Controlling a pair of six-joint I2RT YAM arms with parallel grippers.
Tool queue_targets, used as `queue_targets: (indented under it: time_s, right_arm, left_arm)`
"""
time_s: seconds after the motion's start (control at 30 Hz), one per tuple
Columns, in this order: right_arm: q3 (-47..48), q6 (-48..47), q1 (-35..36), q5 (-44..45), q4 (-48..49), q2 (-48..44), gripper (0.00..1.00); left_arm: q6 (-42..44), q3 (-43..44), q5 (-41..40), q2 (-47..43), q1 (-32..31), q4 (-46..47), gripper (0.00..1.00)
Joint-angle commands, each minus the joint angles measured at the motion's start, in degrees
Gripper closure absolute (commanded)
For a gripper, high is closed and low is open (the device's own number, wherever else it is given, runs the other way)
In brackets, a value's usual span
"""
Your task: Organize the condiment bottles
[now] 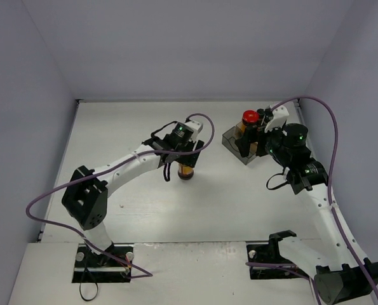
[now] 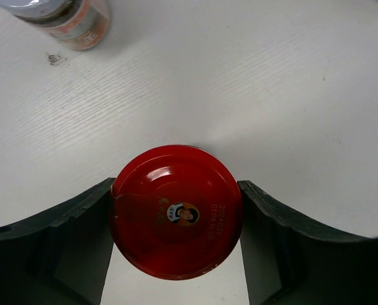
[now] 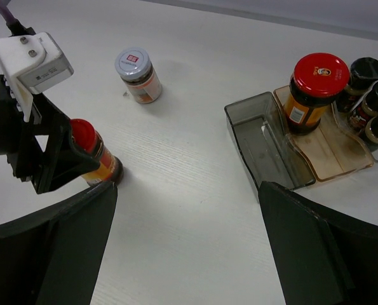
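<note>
Soft, bright light is falling evenly from above, leaving only faint shadows on the table. Pale glare is streaking the lid of the red jar between my left fingers. My right fingers are looming dark and slightly blurred.

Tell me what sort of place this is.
Probably a robot lab cell: bare white table boxed by blank panels, left arm and right arm bolted on, condiment bottles in and near a tray.

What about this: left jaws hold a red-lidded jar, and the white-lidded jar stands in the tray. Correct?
No. The left jaws do hold the red-lidded jar, but the white-lidded jar stands on the table, outside the tray; the right wrist view shows it.
</note>
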Motion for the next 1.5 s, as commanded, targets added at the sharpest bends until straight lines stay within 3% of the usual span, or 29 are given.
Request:
queue_targets:
  time_s: [0.0, 0.07, 0.13, 0.27, 0.43, 0.47, 0.6, 1.07, 1.3, 1.47]
  right_arm:
    - [0.03, 0.51, 0.05, 1.49, 2.51, -1.32, 0.00]
    - [-0.23, 0.51, 0.05, 2.02, 2.16, -1.59, 0.00]
    - [-0.67, 0.51, 0.05, 2.11, 1.81, -1.85, 0.00]
    - [-1.02, 0.60, 0.05, 2.55, 1.37, -2.03, 0.00]
    - [-1.02, 0.69, 0.05, 2.64, 1.28, -2.03, 0.00]
    - [-1.02, 0.69, 0.05, 2.55, 1.28, -2.03, 0.00]
    - [-1.11, 0.60, 0.05, 2.46, 1.10, -2.03, 0.00]
    - [1.35, -0.81, 0.40, 0.09, 0.05, 0.17, 0.00]
    - [3.46, -0.19, 7.87, 2.02, 1.71, 7.27, 0.00]
    - [3.81, 0.78, 16.83, 6.68, 5.94, 13.08, 0.00]
  left_arm:
    - [-0.47, 5.15, -2.37, -1.39, -1.32, 3.52, 1.00]
    - [-0.47, 5.15, -2.46, -0.95, -2.55, 3.69, 1.00]
    - [-0.56, 4.46, -2.63, -0.86, -3.08, 4.22, 0.94]
    - [-0.91, 3.83, -2.37, -0.86, -3.52, 4.48, 0.67]
    - [-1.08, 2.70, -1.93, -1.21, -3.70, 4.66, 0.54]
    - [-1.17, 2.52, -1.84, -1.73, -3.79, 4.75, 0.45]
    - [-1.26, 1.81, -1.84, -3.31, -3.79, 4.84, 0.27]
    - [-2.40, 3.57, -3.77, -11.48, -3.53, 0.45, 0.19]
    - [-5.65, 2.61, -7.20, -19.65, 3.14, -8.51, 0.19]
    - [-6.71, -4.24, -9.48, -28.62, 9.65, -11.42, 0.19]
